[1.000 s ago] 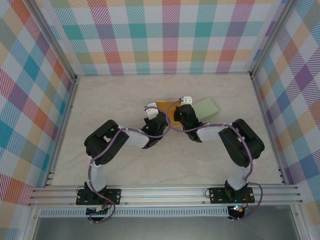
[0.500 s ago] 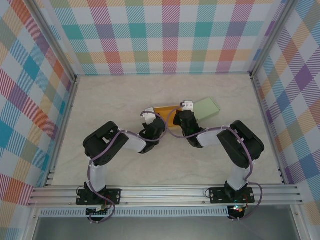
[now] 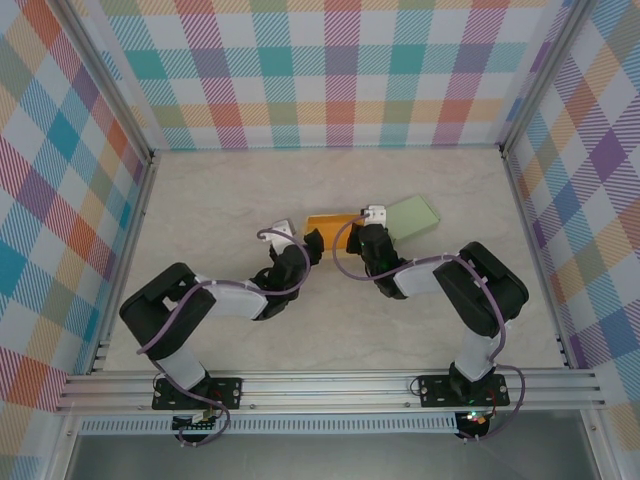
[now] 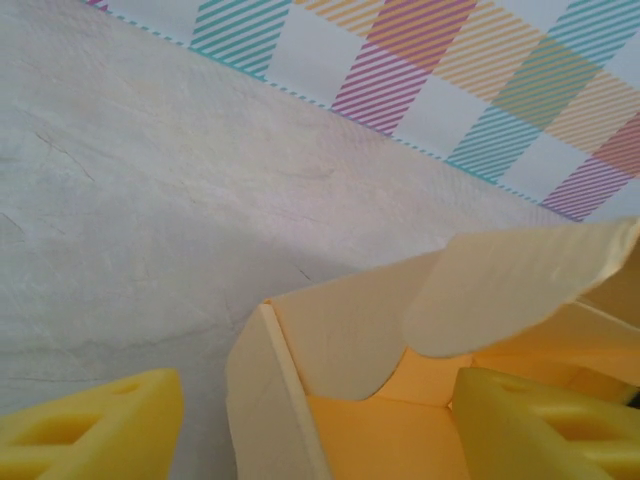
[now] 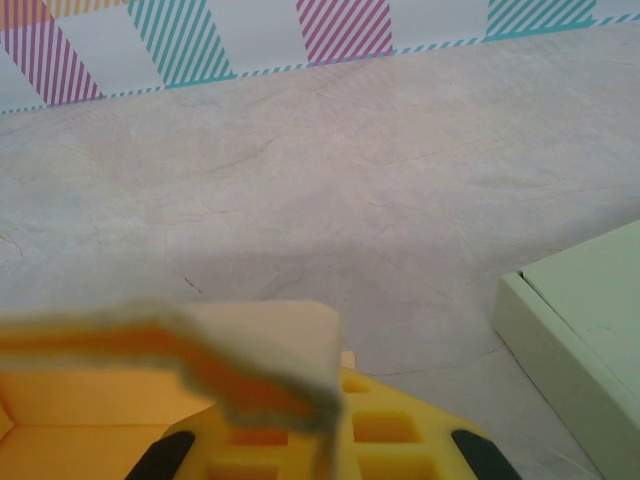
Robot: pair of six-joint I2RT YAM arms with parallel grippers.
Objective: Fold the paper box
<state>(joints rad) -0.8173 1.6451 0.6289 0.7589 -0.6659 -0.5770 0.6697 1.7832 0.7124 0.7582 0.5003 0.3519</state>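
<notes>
The paper box is orange inside and cream outside, and lies open on the table at mid-back. My left gripper is at its left end. In the left wrist view the box's corner wall stands between the open yellow fingers, and a cream flap hangs over the orange floor. My right gripper is at the box's right end. In the right wrist view its yellow fingers are shut on a cream flap of the box.
A pale green box lies just right of the paper box, close to the right gripper; its corner is in the right wrist view. Checked walls enclose the table on three sides. Bare marble-look table stretches to the left and back.
The left gripper has opened, letting go of the box, and its arm has drawn back to the left. The right gripper has stayed shut on the box's right end.
</notes>
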